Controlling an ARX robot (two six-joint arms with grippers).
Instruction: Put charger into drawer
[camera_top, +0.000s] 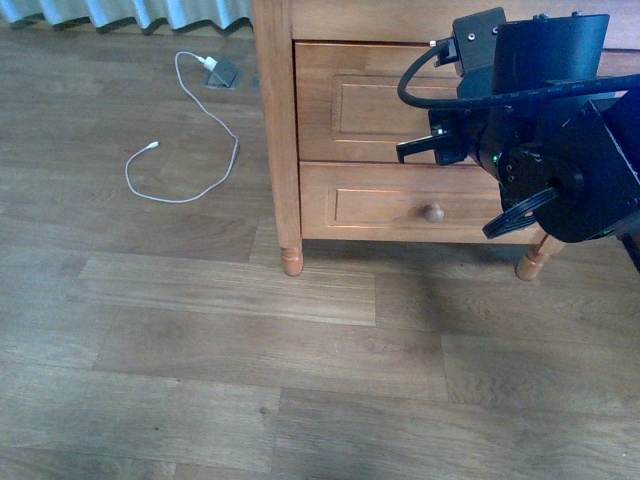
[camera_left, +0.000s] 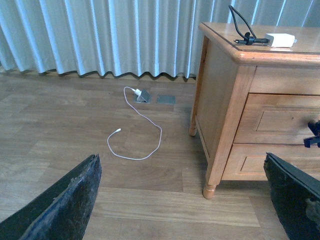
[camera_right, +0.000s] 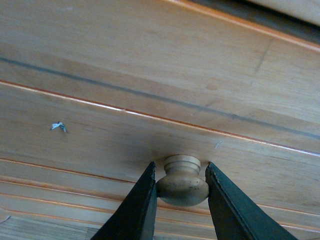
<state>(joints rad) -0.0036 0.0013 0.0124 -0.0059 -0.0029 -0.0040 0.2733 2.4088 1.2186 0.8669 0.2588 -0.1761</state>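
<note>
Your right gripper (camera_right: 181, 169) is closed narrowly on the round pale wooden knob (camera_right: 182, 181) of the shut honey-coloured upper drawer (camera_right: 150, 100); a skewed pull could slip the fingers (camera_right: 135, 210) off it. The left gripper (camera_left: 182, 200) hangs wide open. Count two drawers, two knobs, one small white charger block with looped black cable (camera_left: 280, 39) on the nightstand top (camera_left: 225, 31) above the right gripper, and one long white floor cable (camera_left: 135, 92) beyond.

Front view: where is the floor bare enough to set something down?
Bare: the planks in front of the nightstand, short of the white cable loop. Crowded: at the upper drawer, where the right hand grips the knob.
</note>
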